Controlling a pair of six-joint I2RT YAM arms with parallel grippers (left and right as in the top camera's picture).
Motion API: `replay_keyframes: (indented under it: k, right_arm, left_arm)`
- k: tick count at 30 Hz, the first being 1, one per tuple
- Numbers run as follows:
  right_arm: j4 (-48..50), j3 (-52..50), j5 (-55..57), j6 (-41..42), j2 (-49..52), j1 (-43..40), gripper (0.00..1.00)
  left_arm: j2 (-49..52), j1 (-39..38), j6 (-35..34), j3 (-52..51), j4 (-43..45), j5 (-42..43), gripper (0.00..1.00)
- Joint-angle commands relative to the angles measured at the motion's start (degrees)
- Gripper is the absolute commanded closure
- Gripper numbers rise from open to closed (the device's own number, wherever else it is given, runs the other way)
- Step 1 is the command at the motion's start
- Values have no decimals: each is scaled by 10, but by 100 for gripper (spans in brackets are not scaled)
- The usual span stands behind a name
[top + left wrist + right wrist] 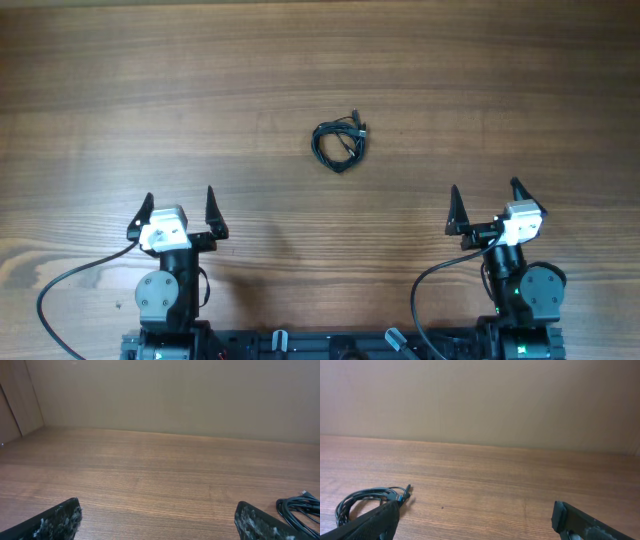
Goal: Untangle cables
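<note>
The cables [340, 143] lie as one small coiled bundle of thin black wires with small plugs, on the wooden table at the centre, a little toward the far side. The bundle also shows at the lower right of the left wrist view [300, 508] and at the lower left of the right wrist view [367, 501]. My left gripper [179, 209] is open and empty at the near left. My right gripper [487, 201] is open and empty at the near right. Both are well apart from the bundle.
The wooden table [320, 70] spreads wide around the bundle. A plain beige wall [170, 395] stands behind the table's far edge. The arms' own thick black cables [70, 280] loop near the bases at the front.
</note>
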Motion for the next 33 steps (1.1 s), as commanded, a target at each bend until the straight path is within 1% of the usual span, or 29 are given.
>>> replay_keyframes:
  k: [1,3,7,25,27,29,31,33]
  right_arm:
    - [2,-2,3,0,-5,-2,0]
    - [2,-2,3,0,-5,-2,0]
    - [2,-2,3,0,-5,-2,0]
    - [2,-2,3,1,-5,-2,0]
    - [2,-2,3,1,-5,-2,0]
    - [2,-2,3,1,-5,-2,0]
    - [2,-2,3,0,-5,-2,0]
    - [2,-2,3,1,-5,-2,0]
  left_arm:
    - [-5,4,8,-5,2,3,0]
    - [-5,4,6,-5,0,23,0]
    - [-5,4,6,-5,-7,104,0]
    - [-3,4,7,-5,-5,103,0]
    - [-3,4,6,-5,-5,118,0]
    - [-3,4,-17,-5,-5,114,0]
    - [-3,4,-66,2,-3,109,0]
    - [-3,4,-88,22,-13,109,0]
